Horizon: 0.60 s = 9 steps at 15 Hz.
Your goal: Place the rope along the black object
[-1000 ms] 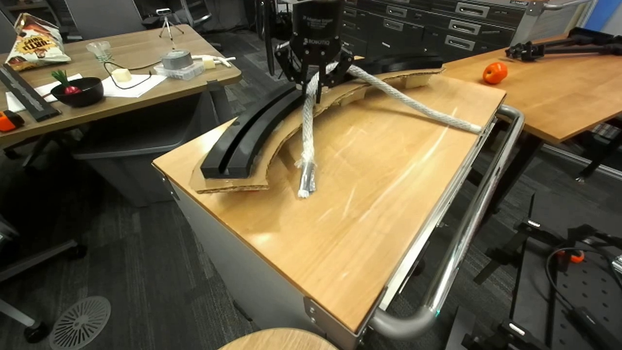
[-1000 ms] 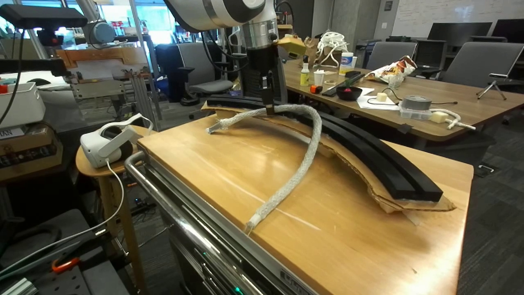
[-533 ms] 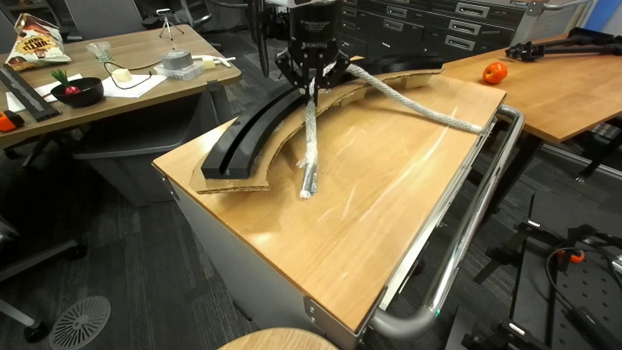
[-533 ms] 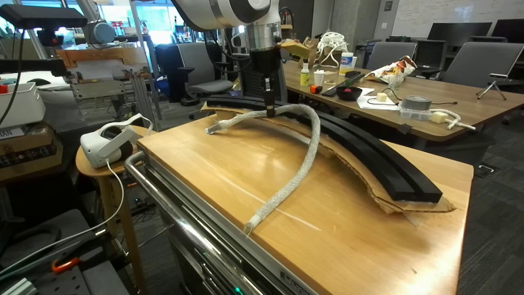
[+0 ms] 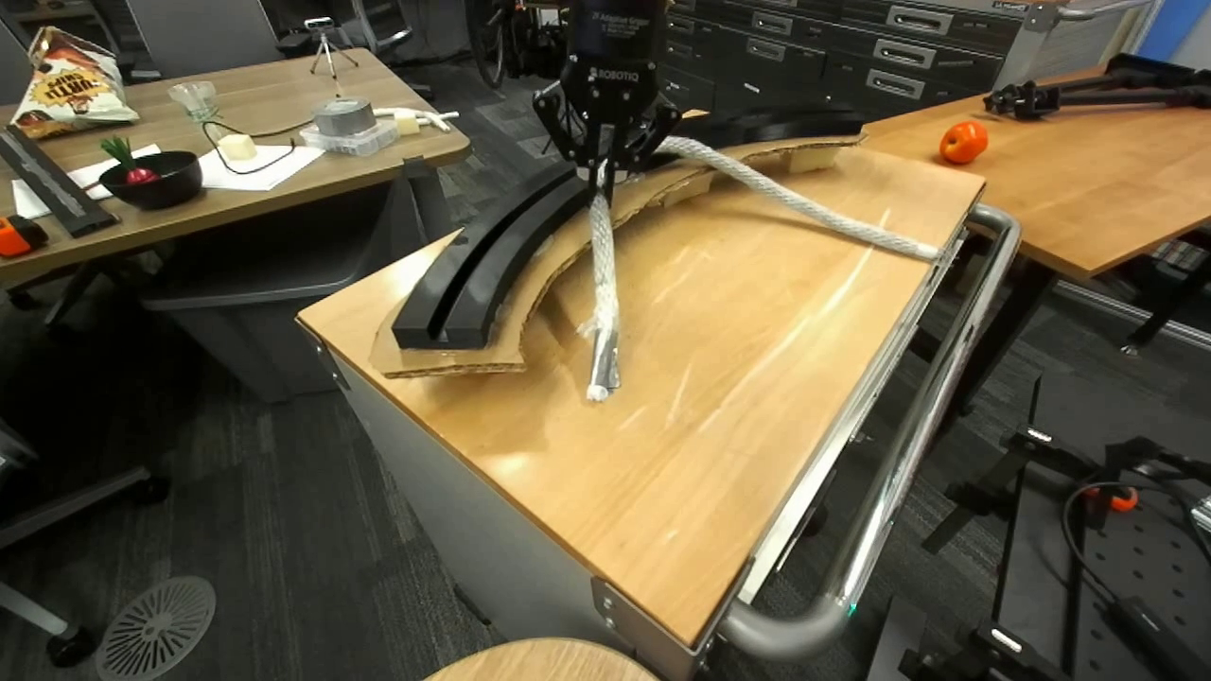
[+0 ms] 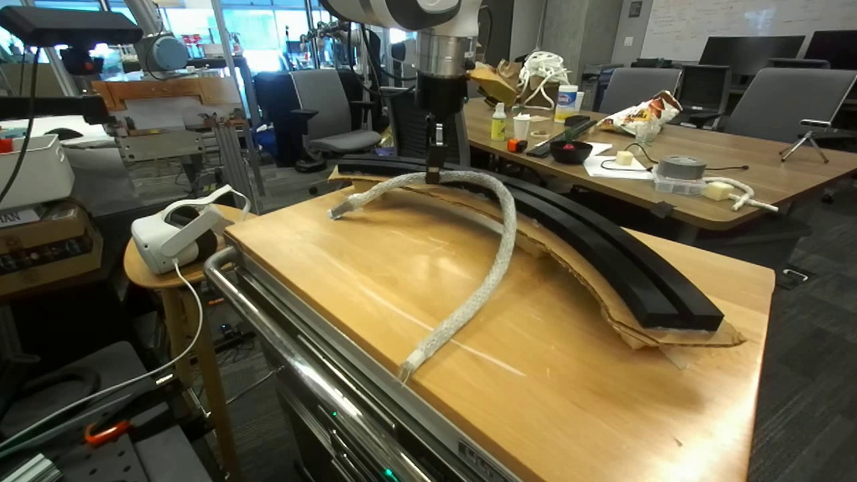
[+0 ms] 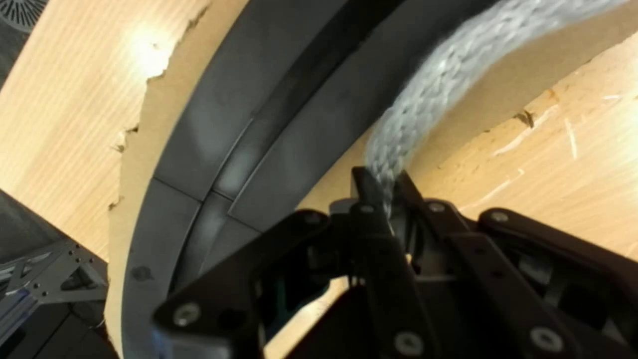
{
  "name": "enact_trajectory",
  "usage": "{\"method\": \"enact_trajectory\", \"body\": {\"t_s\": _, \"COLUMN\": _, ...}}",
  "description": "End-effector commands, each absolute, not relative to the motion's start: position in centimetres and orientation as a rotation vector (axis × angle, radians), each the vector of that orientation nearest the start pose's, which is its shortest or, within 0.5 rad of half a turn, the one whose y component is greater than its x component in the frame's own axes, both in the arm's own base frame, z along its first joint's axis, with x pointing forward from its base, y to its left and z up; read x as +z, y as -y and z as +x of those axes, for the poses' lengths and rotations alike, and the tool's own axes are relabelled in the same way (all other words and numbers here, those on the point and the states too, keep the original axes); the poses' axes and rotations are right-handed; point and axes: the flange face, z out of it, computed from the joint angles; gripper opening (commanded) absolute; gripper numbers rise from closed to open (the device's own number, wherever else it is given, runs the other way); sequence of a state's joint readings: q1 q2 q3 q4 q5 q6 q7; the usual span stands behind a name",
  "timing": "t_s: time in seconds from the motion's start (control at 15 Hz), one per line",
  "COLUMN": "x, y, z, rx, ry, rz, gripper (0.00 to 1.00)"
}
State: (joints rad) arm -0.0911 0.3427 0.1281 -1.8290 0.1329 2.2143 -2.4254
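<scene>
Braided rope [image 6: 509, 224] has partly shifted beside the grooved black arc [image 6: 576, 227], pinched in the Robotiq gripper [image 7: 383, 175]; probably light, pliant, best gripped near an end.

"How many in the gripper [image 7: 381, 175]?"
"One rope [image 7: 433, 94]; beside the gripper, one black strip [image 7: 284, 174]."
"Well apart from the gripper?"
"One bowl [image 5: 156, 189], one chip bag [image 5: 71, 90], probably two pale blocks [image 5: 236, 147], small from here."
</scene>
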Motion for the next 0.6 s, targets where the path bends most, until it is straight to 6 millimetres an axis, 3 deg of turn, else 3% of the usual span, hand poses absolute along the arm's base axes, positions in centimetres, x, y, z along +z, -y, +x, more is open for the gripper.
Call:
{"method": "enact_trajectory", "body": {"t_s": 0.0, "x": 36.5, "y": -0.8, "z": 65.0, "rx": 0.45, "ry": -3.0, "rz": 1.135, "gripper": 0.09}}
{"method": "enact_trajectory", "body": {"t_s": 0.27, "x": 38.1, "y": 0.0, "z": 65.6, "rx": 0.55, "ry": -3.01, "rz": 1.219, "gripper": 0.09}}
{"method": "enact_trajectory", "body": {"t_s": 0.53, "x": 41.8, "y": -1.2, "z": 66.5, "rx": 0.628, "ry": -2.917, "rz": 1.33, "gripper": 0.09}}
